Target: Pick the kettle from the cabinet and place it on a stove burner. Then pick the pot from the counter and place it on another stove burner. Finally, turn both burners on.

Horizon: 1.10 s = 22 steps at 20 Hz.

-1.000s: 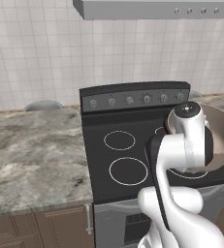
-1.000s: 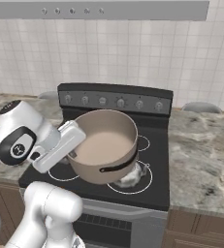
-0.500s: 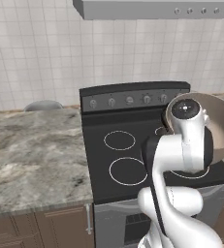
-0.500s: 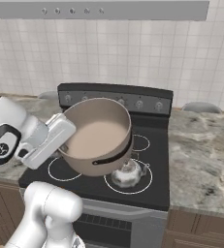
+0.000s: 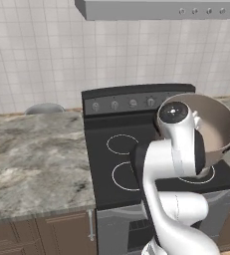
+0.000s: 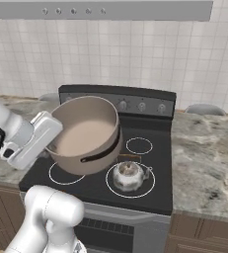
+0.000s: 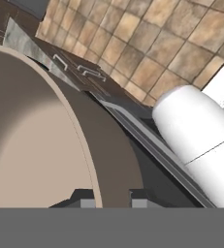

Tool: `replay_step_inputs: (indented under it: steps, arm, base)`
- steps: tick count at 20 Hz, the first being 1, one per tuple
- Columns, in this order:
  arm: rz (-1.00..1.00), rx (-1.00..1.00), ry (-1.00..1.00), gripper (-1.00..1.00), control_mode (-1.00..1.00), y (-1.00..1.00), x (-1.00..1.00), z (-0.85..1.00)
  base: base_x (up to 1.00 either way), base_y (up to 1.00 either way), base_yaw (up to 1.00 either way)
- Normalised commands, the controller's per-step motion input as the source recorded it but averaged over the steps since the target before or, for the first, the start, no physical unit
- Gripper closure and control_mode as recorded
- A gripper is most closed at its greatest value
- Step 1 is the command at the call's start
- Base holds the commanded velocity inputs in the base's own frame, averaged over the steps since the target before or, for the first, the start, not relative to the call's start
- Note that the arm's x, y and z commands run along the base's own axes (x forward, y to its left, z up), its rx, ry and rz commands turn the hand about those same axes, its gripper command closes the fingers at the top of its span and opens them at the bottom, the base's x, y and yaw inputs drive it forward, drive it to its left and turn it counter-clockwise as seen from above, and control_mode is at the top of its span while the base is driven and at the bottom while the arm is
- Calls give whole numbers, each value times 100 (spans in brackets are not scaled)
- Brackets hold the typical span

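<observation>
My gripper (image 7: 112,201) is shut on the rim of the pot (image 6: 86,133), a large beige-tan pot with a dark band. It hangs tilted above the left side of the black stove (image 6: 160,163), its opening facing up and toward the camera. In the left base view the pot (image 5: 217,124) shows behind my arm, over the stove (image 5: 102,164). The white hand (image 6: 34,141) grips the pot's near left edge. The small silver kettle (image 6: 129,174) stands on the front right burner, just right of the pot and below it. Marble counter (image 5: 32,159) flanks the stove.
A row of grey knobs (image 6: 142,105) lines the stove's raised back panel. A grey range hood (image 6: 100,10) hangs overhead. Grey domed objects sit at the counter's back edge (image 5: 44,107) (image 6: 204,108). Brown drawers (image 5: 37,234) lie under the counter. A tiled wall closes the back.
The pot has risen slightly, shifted toward the stove's left side and tipped further. My arm's upper link swung with it. The kettle has stayed put.
</observation>
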Motion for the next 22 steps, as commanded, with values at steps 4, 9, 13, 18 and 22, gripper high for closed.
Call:
replay_step_inputs:
  steps: [4, 9, 13, 18, 22]
  arm:
    - [2, 0, 1, 100, -100, 40, 0, 0]
    - [2, 0, 1, 100, -100, 36, 0, 0]
    - [3, 0, 2, 100, -100, 37, 0, 0]
    - [5, 0, 0, 100, -100, 25, 0, 0]
    - [6, 0, 2, 100, -100, 8, 0, -5]
  base:
    - [0, 0, 0]
    - [0, 0, 0]
    - [0, 0, 0]
    - [0, 0, 0]
    - [0, 0, 0]
